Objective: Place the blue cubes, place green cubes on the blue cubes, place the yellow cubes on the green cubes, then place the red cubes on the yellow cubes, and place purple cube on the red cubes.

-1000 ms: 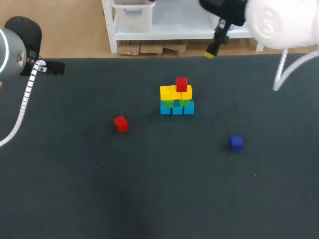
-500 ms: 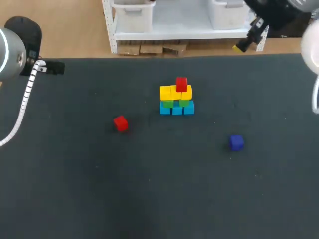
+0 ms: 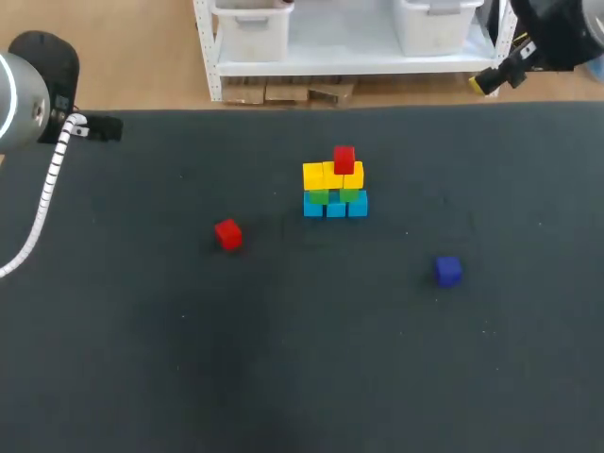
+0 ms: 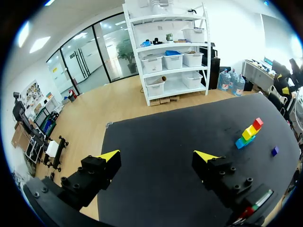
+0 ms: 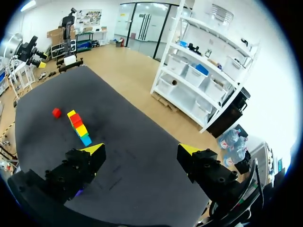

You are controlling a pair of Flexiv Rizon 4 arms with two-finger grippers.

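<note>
Red cube (image 3: 343, 159) tops yellow cubes (image 3: 332, 176) (purple cube (image 3: 447, 270) apart).

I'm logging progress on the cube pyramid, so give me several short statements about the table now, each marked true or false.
1. One small red cube tops the stacked cube pyramid. True.
2. A second red cube lies alone on the dark table, on the left arm's side of the pyramid. True.
3. The purple cube sits on the pyramid. False: it lies apart on the table.
4. The right gripper holds a cube. False: it is open and empty.
5. The pyramid's bottom row is green. False: blue cubes form it, green cubes above.
</note>
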